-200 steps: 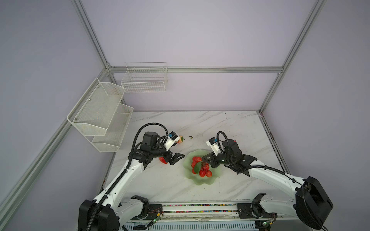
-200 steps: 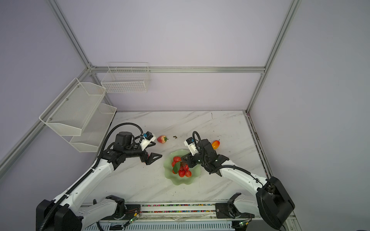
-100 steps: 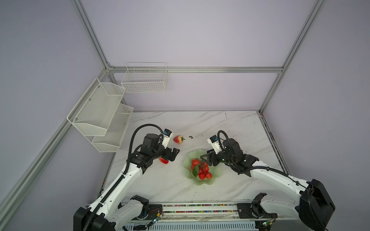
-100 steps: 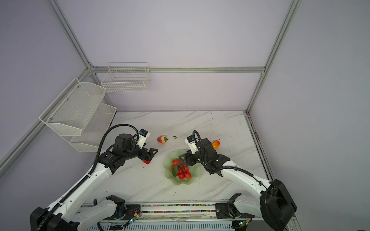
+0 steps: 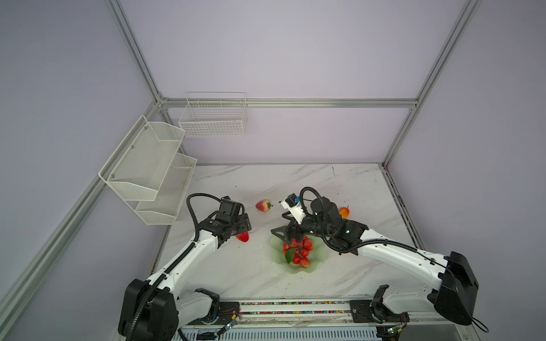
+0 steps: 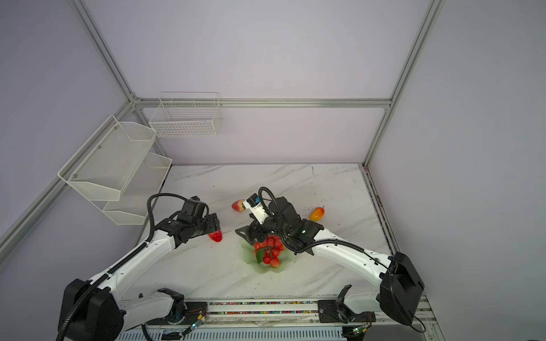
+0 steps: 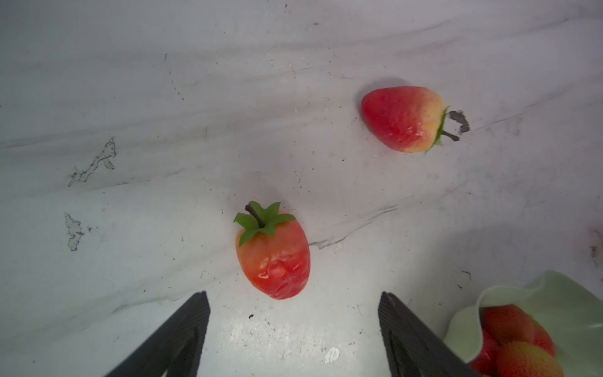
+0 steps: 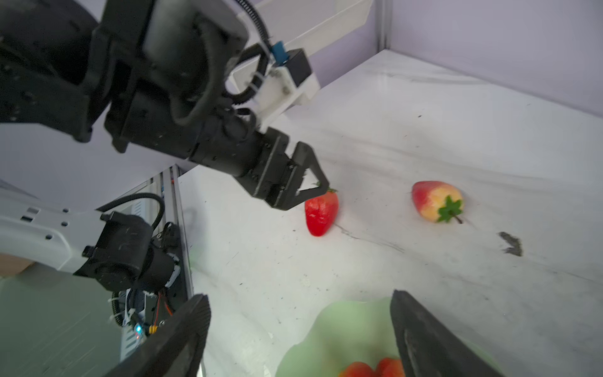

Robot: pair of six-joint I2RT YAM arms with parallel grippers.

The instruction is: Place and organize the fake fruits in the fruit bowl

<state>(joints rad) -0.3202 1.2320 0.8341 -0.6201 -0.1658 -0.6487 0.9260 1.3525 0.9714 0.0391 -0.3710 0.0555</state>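
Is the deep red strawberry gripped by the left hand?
No: the deep red strawberry lies on the table ahead of the left hand, fingers apart.

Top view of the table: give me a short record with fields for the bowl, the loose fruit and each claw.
fruit bowl: holds the berry cluster
loose on the table: deep red strawberry, paler strawberry, mango
left claw: open, low at the deep red strawberry, not gripping it
right claw: open, empty, over the fruit bowl's edge
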